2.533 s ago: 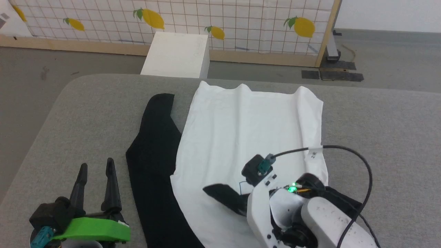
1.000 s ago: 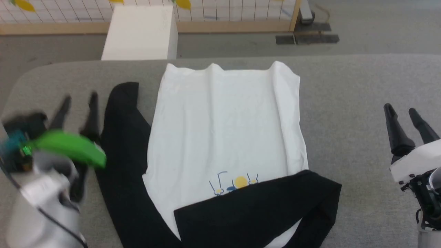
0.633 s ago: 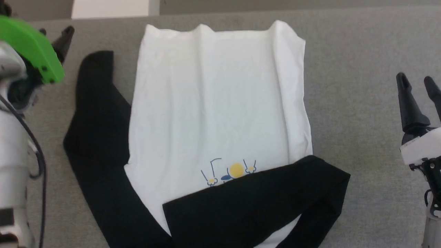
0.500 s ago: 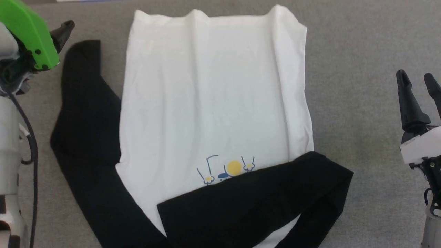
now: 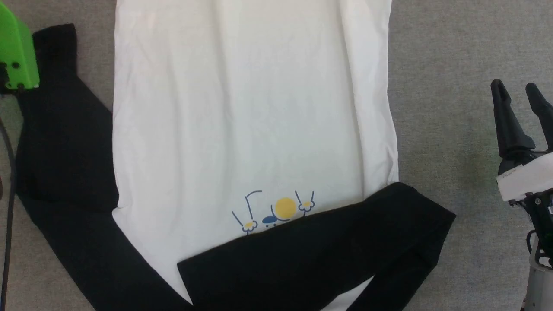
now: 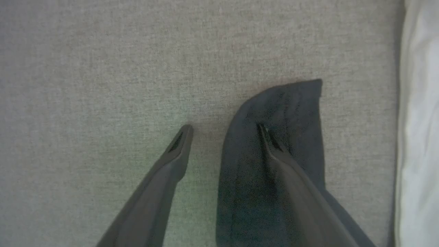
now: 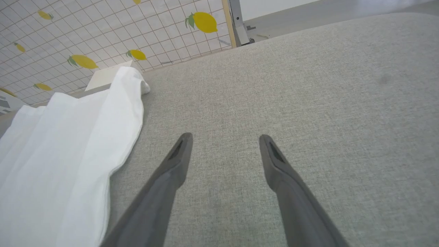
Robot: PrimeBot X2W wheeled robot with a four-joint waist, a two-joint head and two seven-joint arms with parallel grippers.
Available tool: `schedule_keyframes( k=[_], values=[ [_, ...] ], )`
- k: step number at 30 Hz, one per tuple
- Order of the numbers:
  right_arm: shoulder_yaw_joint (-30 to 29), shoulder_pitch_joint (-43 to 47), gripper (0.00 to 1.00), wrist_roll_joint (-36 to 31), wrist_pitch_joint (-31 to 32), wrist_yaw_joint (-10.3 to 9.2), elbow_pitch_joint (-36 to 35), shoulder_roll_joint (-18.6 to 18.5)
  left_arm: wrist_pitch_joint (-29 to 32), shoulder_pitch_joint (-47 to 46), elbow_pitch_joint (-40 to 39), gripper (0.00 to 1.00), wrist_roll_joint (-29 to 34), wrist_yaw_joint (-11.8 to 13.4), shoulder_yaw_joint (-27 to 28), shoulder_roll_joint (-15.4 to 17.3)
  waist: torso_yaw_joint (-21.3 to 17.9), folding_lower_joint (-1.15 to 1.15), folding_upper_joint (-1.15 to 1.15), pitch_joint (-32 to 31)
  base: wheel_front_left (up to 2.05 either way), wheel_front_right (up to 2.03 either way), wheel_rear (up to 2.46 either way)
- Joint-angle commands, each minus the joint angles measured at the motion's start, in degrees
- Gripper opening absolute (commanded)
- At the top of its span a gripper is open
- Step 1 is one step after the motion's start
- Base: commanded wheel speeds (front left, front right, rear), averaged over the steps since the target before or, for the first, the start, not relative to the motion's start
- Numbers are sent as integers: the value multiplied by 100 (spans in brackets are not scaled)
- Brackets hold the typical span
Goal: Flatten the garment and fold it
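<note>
A white garment [image 5: 255, 108] with black sleeves lies spread on a grey padded surface [image 5: 445, 65], its body running away from the robot. A small blue-and-yellow cartoon print [image 5: 276, 211] sits near the garment's close end. The right sleeve [image 5: 319, 255] is folded across that end, just below the print. The left sleeve [image 5: 65, 142] lies stretched out along the garment's left edge. The left gripper [image 6: 224, 127] hangs over the far end of that sleeve, jaws spread wide and holding nothing. One finger is above the black cuff [image 6: 288, 103], the other above bare surface just left of it; whether either touches cannot be told. From the head, its green housing [image 5: 15, 52] shows beside the cuff. The right gripper [image 5: 514, 84] sits well to the right of the garment, apart from it, jaws wide and empty over bare surface. In its wrist view the garment's white edge lies off to the left, and a lemon-patterned wall [image 7: 103, 31] stands beyond the garment's far end.
</note>
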Motion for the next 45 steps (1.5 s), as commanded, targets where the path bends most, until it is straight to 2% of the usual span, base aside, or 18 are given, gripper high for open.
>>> schedule_keyframes(
  k=[1, 2, 3, 4, 5, 8, 14, 18, 20, 25, 29, 33, 37, 40, 45],
  values=[
    [1, -93, 100, 43, -43, -8, -26, 5, 143, 102, 122, 100, -135, 52, -13, -94, -15, -1, 0, 90, 0, 0, 0],
    [-5, -92, 100, 40, -44, -8, -30, 5, 221, 133, 146, 100, -199, 94, 14, -129, -6, -1, 0, 97, 0, 0, 0],
    [-13, -91, 100, 31, -42, -8, -34, 5, 318, 168, 162, 60, -258, 149, 38, -159, 8, -1, 0, 103, 0, 0, 0],
    [-20, -92, 100, 24, -38, -8, -36, 5, 325, 182, 134, 8, -297, 182, 66, -181, 21, -1, 0, 108, 0, 0, 0],
    [-26, -95, 100, 19, -35, -8, -35, 6, 300, 197, 99, 0, -353, 199, 108, -212, 34, -1, 0, 108, 0, 0, 0],
    [-22, -110, 100, -12, -17, -8, -12, 6, 113, 254, -22, 0, -507, 243, 264, -275, 84, -1, 0, 73, 0, 0, 0],
    [-9, -150, 100, -89, -10, -8, 105, 6, -835, 261, -188, 0, -688, 399, 731, -376, 235, -1, 0, -228, 0, 0, 0],
    [-15, -112, 100, -97, -14, -8, 277, 6, -1625, 320, 189, 0, -796, 500, 1148, -341, 373, -1, 0, -657, 0, 0, 0],
    [-45, -58, 100, -117, -7, -8, 369, 6, -1938, 318, 332, 0, -931, 550, 1335, -454, 453, -1, 0, -913, 0, 0, 0],
    [-174, 162, 100, -140, 0, -8, 558, 6, -2486, 526, 378, 0, -1054, 454, 1477, -642, 680, -1, 0, -1555, 0, 0, 0],
    [-266, 383, 100, -95, 19, -8, 683, 6, -2955, 789, 91, 0, -1174, 355, 1537, -953, 871, -1, 0, -2032, 0, 0, 0],
    [-369, 607, 100, -38, 24, -8, 786, 6, -3093, 1144, -470, 0, -1258, 262, 1328, -1428, 1044, -1, 0, -2448, 0, 0, 0],
    [-402, 800, 100, 31, 26, -8, 868, 6, -2995, 1607, -1147, 0, -1215, 207, 879, -1877, 1142, -1, 0, -2758, 0, 0, 0],
    [-374, 938, 100, 86, 41, -8, 930, 6, -2867, 1994, -1687, 0, -1173, 237, 410, -2354, 1193, -1, 0, -2944, 0, 0, 0],
    [-324, 1043, 100, 153, 41, -8, 965, 6, -2668, 2525, -2086, 0, -1078, 296, -445, -2838, 1142, -1, 0, -3081, 0, 0, 0]
  ],
)
